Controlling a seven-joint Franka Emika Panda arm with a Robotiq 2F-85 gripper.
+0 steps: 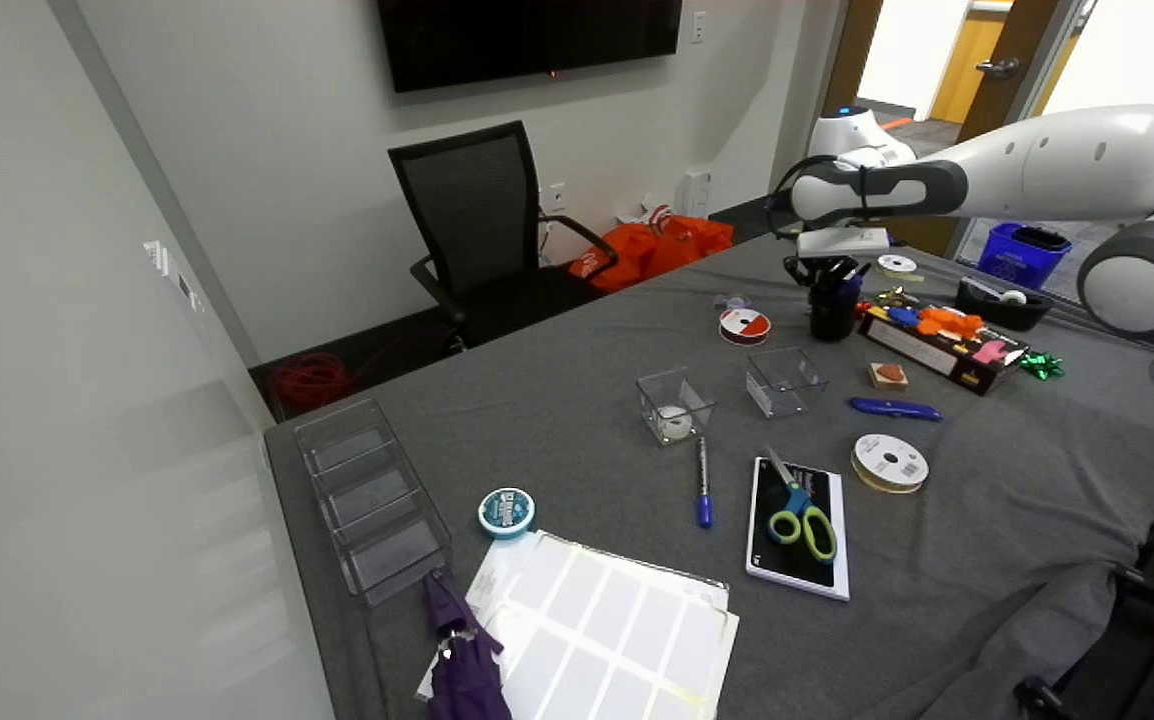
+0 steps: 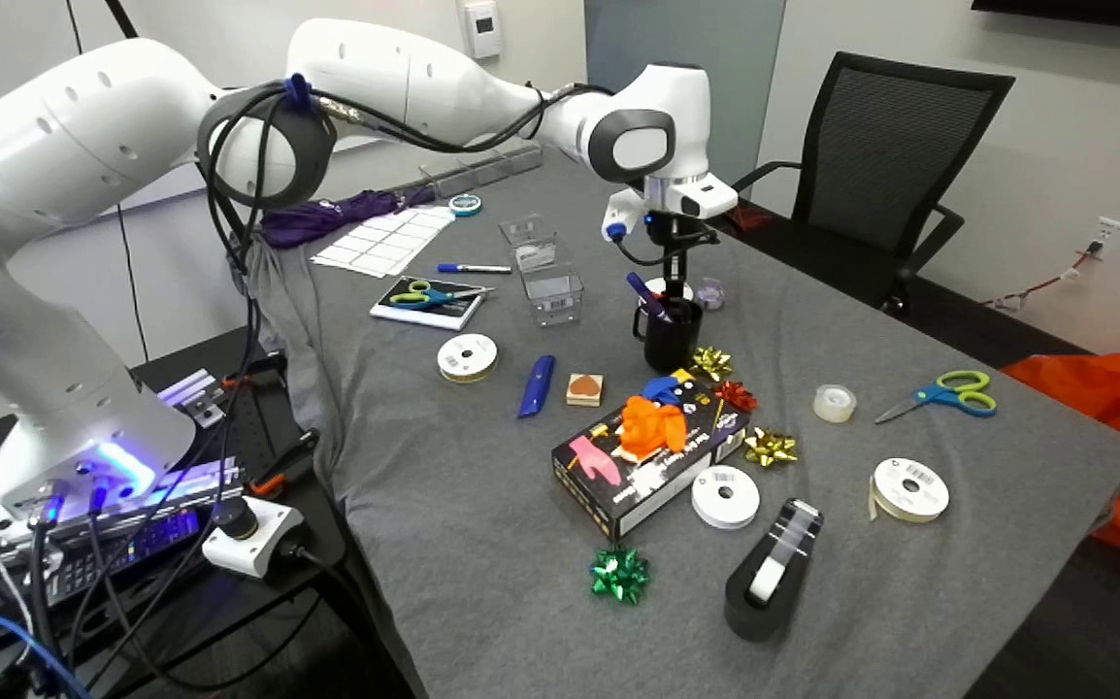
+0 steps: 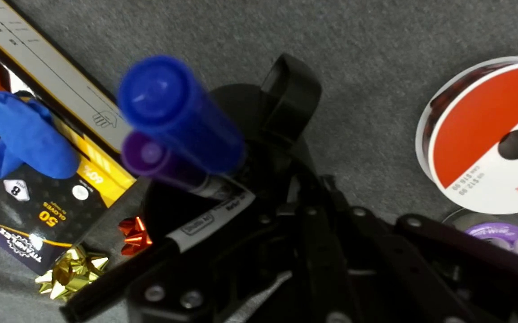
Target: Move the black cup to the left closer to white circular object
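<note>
The black cup point(image 2: 674, 345) stands upright on the grey table with markers in it. It also shows in an exterior view point(image 1: 830, 318) and, with its handle, in the wrist view point(image 3: 297, 105). My gripper point(image 2: 675, 284) points down at its rim. In the wrist view the fingers point(image 3: 306, 186) are close together at the rim and seem shut on the cup's wall; the tips are dark. A white disc with a dark centre point(image 2: 468, 357) lies left of the cup; it also shows in an exterior view point(image 1: 890, 462). Similar white discs lie elsewhere, so I cannot tell which is meant.
A glove box point(image 2: 652, 461) with bows lies close beside the cup. The red-and-white roll point(image 1: 744, 326) is close on another side. A wooden stamp point(image 2: 584, 389), blue knife point(image 2: 537, 385) and clear boxes point(image 2: 553, 294) lie nearby. A tape dispenser point(image 2: 774, 573) stands farther off.
</note>
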